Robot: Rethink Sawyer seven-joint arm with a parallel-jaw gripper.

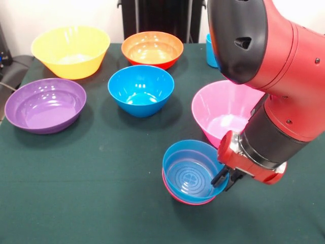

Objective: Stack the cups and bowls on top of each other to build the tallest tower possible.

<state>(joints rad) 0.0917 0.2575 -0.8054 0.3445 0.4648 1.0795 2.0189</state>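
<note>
Front view: the small blue bowl [192, 172] sits inside the small red bowl [189, 197] near the table's [91, 193] front edge. Nothing else is in it. The gripper [224, 179] touches its rim; I cannot tell if it is holding on. The pink bowl [226, 114] is just behind. The medium blue bowl [140, 89], purple bowl [44, 104], yellow bowl [70, 51] and orange bowl [152, 49] stand empty. A light blue cup [211, 51] peeks out at the back edge.
</note>
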